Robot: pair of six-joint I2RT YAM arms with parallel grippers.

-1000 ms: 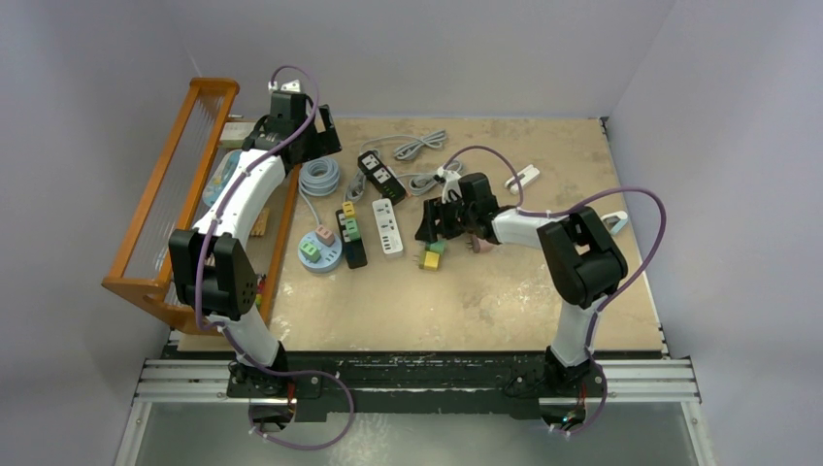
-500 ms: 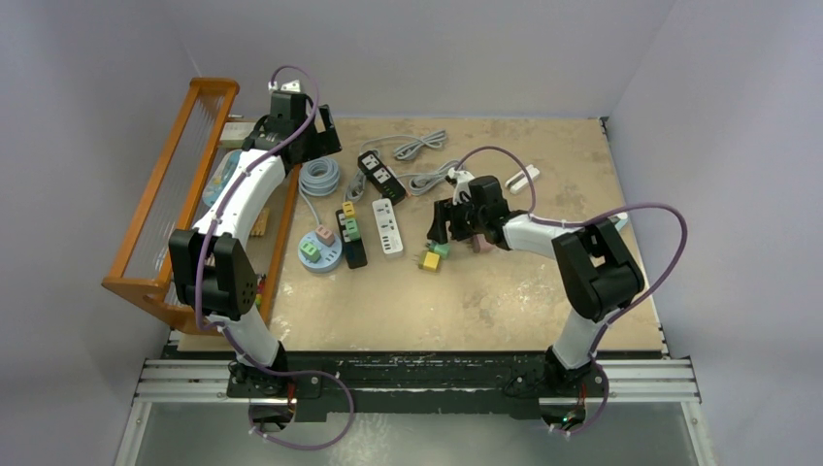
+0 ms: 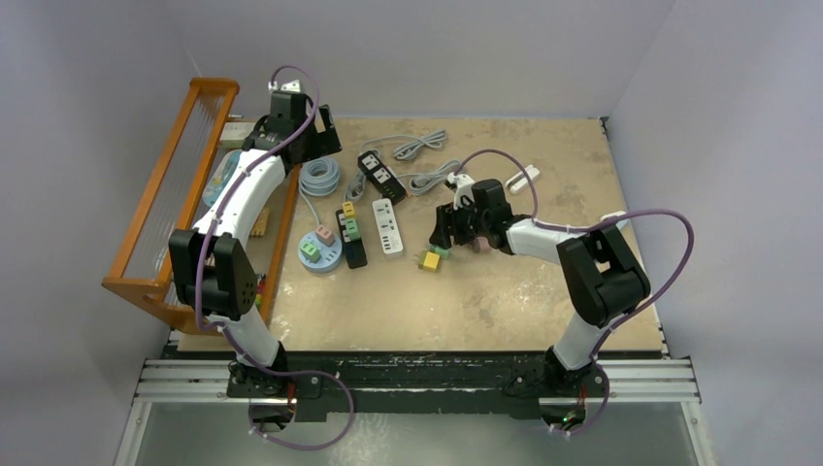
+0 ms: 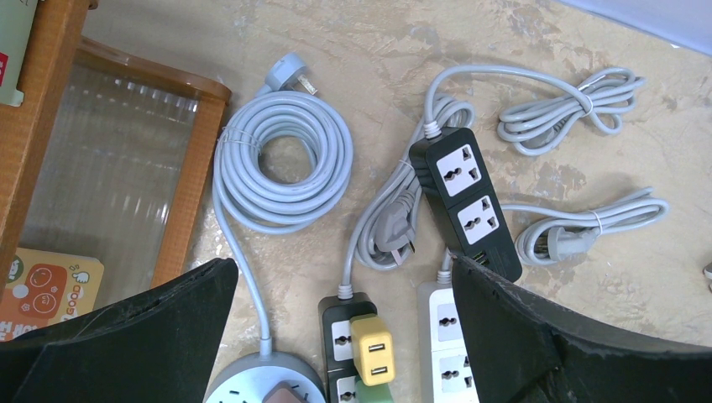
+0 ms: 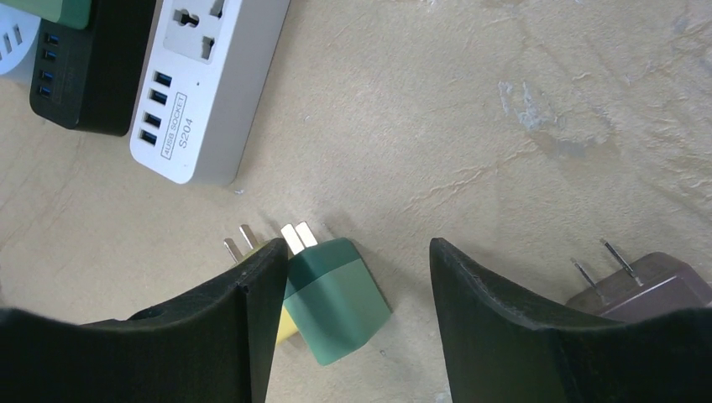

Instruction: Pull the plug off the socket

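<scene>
Beige, mottled tabletop (image 3: pixel 505 291) under pale walls carries several power strips and coiled cables at its far left half, and the job looks partly done. Three plugs lie free near the middle of the table with their prongs bare: a loose green plug (image 5: pixel 336 298), a loose yellow plug (image 3: pixel 430 260) touching it on its left, and a brown plug (image 5: pixel 638 290) a little to the right. The right gripper (image 5: pixel 359 248) hangs low over the loose green plug with its jaws apart and nothing clamped; the plug rests flat on the surface in the gap, close against the left finger. Beside it, further left, the white strip (image 5: pixel 210 84) has empty sockets. Work remains, by my reading: the black strip (image 3: pixel 351 238) still holds a seated yellow plug (image 4: pixel 372 348) with a green one just nearer, and the round socket (image 3: pixel 318 252) at the left still carries a pink plug (image 3: pixel 325 234) and another green one. The left gripper (image 4: pixel 340 273) hovers at the far left with its jaws spread wide and empty, above the coiled grey cable (image 4: pixel 285 164).
</scene>
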